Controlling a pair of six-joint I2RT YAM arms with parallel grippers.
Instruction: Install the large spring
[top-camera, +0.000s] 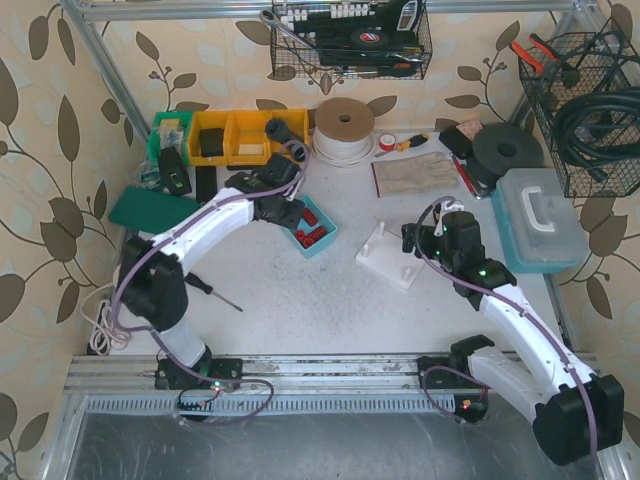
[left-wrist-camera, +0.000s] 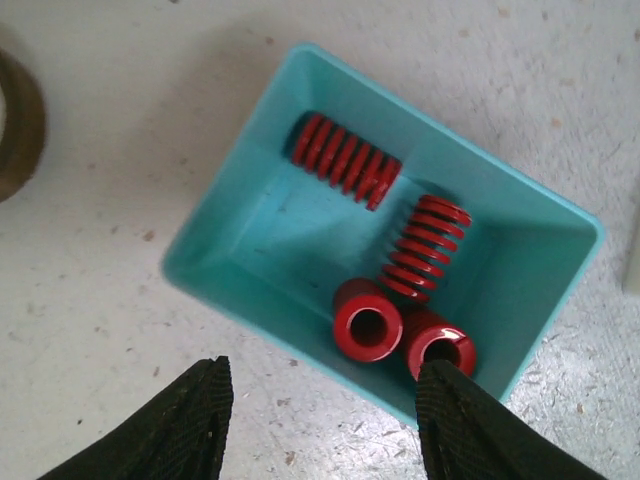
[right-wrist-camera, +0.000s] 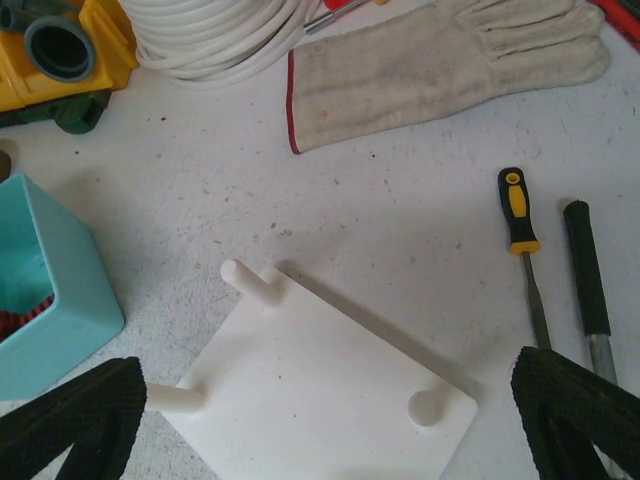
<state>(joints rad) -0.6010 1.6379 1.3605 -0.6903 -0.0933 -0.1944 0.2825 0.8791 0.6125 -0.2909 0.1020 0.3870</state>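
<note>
The tabletop is a pale, scuffed surface, and near its middle stands a small teal bin, the reference for all positions below. Inside the bin are four red springs. Two lie on their sides towards the far wall. Two stand on end against the near wall, touching each other. The pictures do not settle which one is the large spring, so compare lengths and coil widths before committing. The left end effector hovers above the near rim of the bin, jaws partly open and empty. The right end effector hangs to the right of the bin, above a white plate with pegs, jaws spread wide and holding nothing. The springs appear to be painted steel: stiff, not fragile, probably light enough for one arm, but smooth and round, so liable to roll or slip. Take hold across the outer coils at mid-length, with the fingers square to the axis. The lying springs leave room on both sides. The standing pair crowd the wall and each other, so finger access there looks poor.
</note>
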